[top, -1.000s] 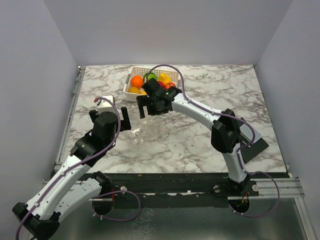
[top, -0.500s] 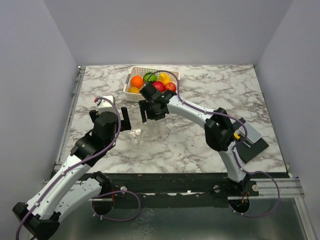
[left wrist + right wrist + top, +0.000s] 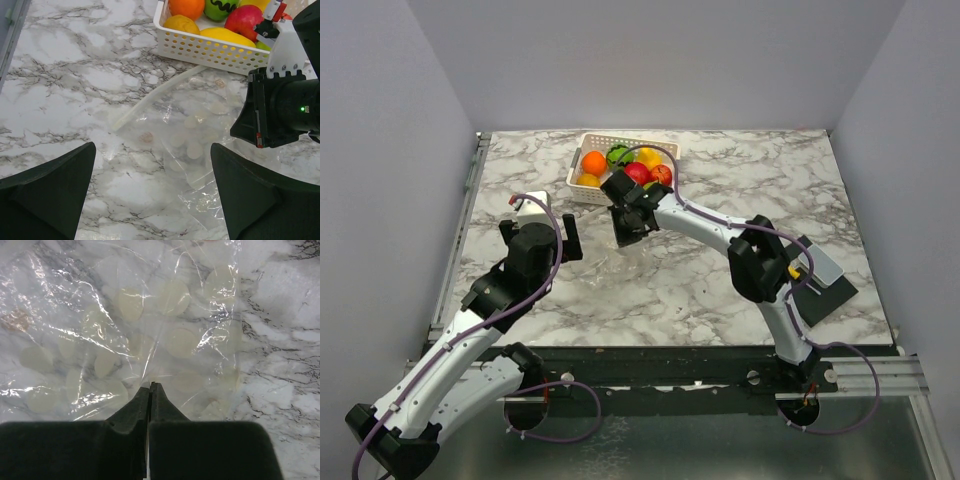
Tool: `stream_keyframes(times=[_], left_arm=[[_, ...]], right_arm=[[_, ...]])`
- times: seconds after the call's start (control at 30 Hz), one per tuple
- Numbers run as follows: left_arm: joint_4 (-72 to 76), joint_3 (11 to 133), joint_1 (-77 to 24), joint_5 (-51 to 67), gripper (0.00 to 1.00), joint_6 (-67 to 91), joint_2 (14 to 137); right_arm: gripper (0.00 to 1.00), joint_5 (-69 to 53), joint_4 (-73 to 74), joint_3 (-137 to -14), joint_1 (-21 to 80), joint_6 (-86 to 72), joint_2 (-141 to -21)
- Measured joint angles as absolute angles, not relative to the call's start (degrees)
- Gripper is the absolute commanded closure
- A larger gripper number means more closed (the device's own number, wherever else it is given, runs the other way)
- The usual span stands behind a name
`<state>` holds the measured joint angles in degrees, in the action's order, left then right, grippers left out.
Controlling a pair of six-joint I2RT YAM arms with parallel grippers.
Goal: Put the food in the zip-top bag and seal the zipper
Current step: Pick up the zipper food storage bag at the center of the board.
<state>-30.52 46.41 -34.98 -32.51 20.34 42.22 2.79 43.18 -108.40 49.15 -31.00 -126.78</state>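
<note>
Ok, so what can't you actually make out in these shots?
- Zipper: sealed or open is too fine to tell in the left wrist view, too small in the top view, and it is out of frame in the right wrist view.
- Bag: in the left wrist view its right side is behind the right gripper.
- Fruit count: the frame's top edge crops the basket in the left wrist view, and the right gripper overlaps it from above.

The zip-top bag (image 3: 165,315) is thin clear plastic film, crinkled and glinting; its zipper (image 3: 155,97) is a smooth milky strip. The surface (image 3: 670,300) looks like polished grey-veined marble. At 12 o'clock, a white slotted plastic basket (image 3: 200,49) holds glossy food (image 3: 242,21). The right end effector (image 3: 150,386) is matt black
</note>
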Motion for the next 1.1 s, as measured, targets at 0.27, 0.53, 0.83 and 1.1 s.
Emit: stream_keyframes(times=[0.27,0.53,0.83,1.1], left_arm=[[-30.5,46.4,-35.0,-32.7,0.02,20.4,42.2],[-30.5,46.4,-35.0,-32.7,0.02,20.4,42.9],[-30.4,46.4,-35.0,-32.7,0.02,20.4,44.0],[-30.3,46.3,-35.0,-32.6,0.02,20.4,44.3]], right_arm=[[0.99,3.8,42.9,-100.0,49.4,-28.6,-120.2],[0.99,4.4,41.2,-89.6,50.0,-23.7,-109.1],[0.99,4.6,42.5,-84.3,50.1,-16.5,-101.7],[0.99,4.6,47.0,-83.3,50.2,-10.5,-95.3]])
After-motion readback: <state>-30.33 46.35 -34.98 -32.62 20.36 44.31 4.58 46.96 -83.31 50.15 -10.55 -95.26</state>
